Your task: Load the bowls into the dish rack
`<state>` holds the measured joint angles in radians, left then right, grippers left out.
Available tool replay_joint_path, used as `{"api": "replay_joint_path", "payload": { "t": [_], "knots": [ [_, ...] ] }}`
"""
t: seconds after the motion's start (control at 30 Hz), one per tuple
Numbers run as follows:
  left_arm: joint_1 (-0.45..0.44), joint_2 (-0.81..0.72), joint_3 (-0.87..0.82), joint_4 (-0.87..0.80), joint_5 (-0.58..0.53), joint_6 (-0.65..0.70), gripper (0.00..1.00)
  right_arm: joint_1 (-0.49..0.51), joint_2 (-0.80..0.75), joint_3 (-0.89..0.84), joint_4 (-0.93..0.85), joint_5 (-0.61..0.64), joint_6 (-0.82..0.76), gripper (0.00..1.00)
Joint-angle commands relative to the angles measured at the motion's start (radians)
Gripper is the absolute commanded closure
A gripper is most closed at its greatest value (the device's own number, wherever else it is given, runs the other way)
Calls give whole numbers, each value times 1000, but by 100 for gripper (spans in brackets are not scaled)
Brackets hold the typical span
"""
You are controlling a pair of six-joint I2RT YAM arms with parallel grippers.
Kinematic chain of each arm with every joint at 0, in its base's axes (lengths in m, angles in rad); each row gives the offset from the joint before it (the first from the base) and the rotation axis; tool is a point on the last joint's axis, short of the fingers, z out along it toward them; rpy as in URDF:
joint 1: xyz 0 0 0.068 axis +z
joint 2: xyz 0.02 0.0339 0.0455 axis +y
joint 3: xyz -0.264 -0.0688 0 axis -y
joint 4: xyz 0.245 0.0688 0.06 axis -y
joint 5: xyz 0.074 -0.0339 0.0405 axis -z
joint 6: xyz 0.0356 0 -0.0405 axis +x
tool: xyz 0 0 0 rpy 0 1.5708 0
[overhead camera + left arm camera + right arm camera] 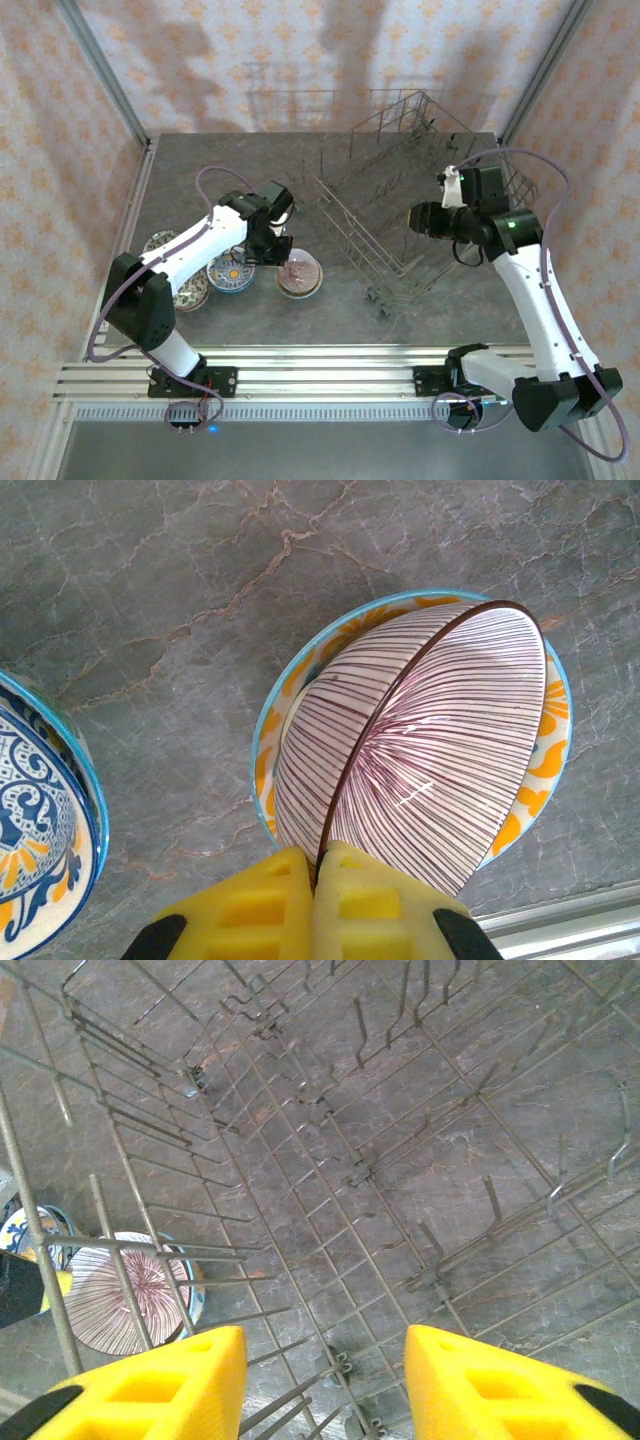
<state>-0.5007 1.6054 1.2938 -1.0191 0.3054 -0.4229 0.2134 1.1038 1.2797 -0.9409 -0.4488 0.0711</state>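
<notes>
Currently the left gripper [315,865] pinches the rim of a tilted purple-striped ceramic bowl [430,770], nested in an orange-patterned, blue-rimmed bowl [300,670]. A blue-and-white patterned bowl [40,820] sits at 9 o'clock. The right gripper [325,1380] hangs open above the grey wire dish rack [360,1175] at 3 o'clock.

Table top was a dark grey stone-look slab with pale veins [330,325], closed in on three sides by walls papered in pale pink with a repeating orange floral motif: back wall [300,60], left wall [50,150], right wall [600,130]. Slim silver metal posts [100,70] slanted up at the two far corners, and a ribbed silver aluminium rail [330,375] ran along the near edge with a plain grey surface [300,450] below it. Light was bright, throwing soft blurry grey shadows [200,70] on the back wall.
</notes>
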Motion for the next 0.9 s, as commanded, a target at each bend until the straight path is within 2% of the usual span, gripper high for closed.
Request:
{"api": "replay_joint_path", "payload": {
  "t": [0.0,0.33,0.7,0.87],
  "knots": [
    [-2,-28,41,-30,-11,-22,100,36,-33,-1,24,-18,-28,55],
    [15,-51,8,3,53,5,100,285,-10,50,21,70,-40,55],
    [36,-86,-24,39,71,3,100,552,134,134,77,179,-2,55],
    [35,-87,-42,49,73,-1,100,637,208,138,115,203,12,55]
  ]
}}
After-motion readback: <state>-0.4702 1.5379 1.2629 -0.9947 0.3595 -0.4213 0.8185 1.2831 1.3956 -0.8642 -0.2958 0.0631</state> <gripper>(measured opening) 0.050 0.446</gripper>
